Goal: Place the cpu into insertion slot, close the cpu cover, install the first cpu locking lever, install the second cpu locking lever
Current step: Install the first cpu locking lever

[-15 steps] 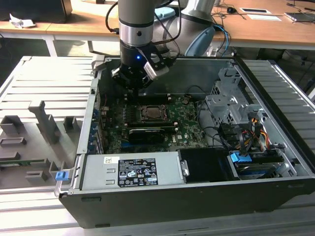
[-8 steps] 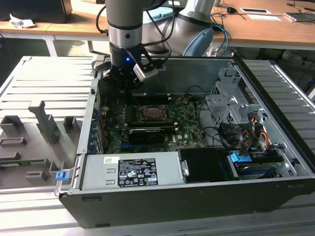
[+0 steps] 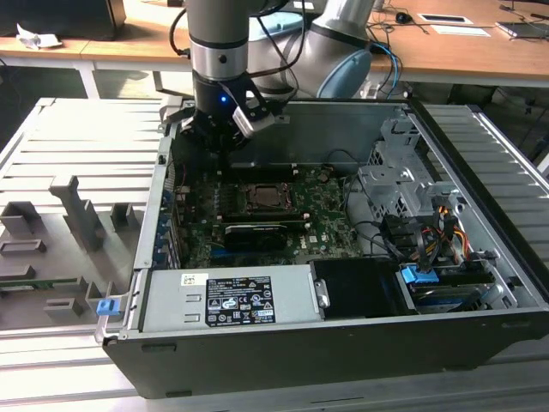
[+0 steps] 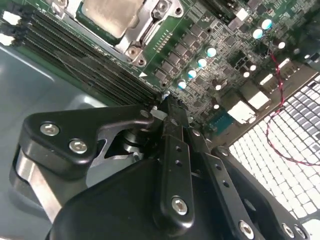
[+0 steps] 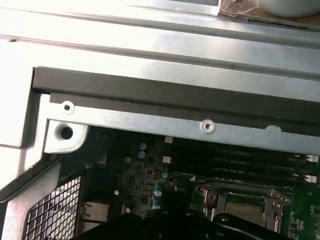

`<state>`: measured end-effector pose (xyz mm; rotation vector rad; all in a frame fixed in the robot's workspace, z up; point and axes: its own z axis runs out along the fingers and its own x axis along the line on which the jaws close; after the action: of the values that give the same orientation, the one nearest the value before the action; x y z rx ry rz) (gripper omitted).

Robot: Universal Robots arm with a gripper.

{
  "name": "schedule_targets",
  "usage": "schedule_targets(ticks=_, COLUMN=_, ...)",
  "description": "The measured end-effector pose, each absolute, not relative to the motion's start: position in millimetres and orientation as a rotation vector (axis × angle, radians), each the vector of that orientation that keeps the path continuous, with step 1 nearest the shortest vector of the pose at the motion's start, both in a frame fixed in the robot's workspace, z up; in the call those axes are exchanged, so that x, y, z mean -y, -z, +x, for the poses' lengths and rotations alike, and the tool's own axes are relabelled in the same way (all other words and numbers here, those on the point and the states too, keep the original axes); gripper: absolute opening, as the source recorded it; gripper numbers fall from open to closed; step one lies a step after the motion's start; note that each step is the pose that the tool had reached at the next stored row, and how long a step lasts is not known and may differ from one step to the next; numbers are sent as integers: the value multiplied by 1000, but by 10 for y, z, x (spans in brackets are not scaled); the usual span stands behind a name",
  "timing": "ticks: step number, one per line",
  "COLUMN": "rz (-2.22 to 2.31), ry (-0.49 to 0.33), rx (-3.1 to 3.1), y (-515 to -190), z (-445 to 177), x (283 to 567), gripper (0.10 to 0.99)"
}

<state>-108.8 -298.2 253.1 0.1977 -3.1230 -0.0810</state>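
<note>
cpu top dull brushed metal; cpu cover shiny bare metal; gripper matt black

A grey ribbed metal bench spans the foreground, grey holder blocks standing toward its edge on the exterior view's left. Behind it run wooden desks, white papers on one.

I am working in what looks like a robotics lab. An opened desktop computer case lies on a ribbed metal bench with grey fixture blocks. Wooden desks with papers stand behind.
</note>
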Motion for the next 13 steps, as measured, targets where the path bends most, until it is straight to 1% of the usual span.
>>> schedule_targets(ticks=4, rz=178, ry=78, rx=3125, y=-2524, z=-981, x=2980, gripper=106)
schedule_targets(ticks=7, rz=156, ry=80, rx=3126, y=-2471, z=-744, x=2977, gripper=106)
schedule_targets(ticks=9, rz=115, ry=128, rx=3128, y=-2450, z=-704, x=2977, gripper=106)
schedule_targets(ticks=13, rz=103, ry=144, rx=3129, y=-2405, z=-699, x=2977, gripper=106)
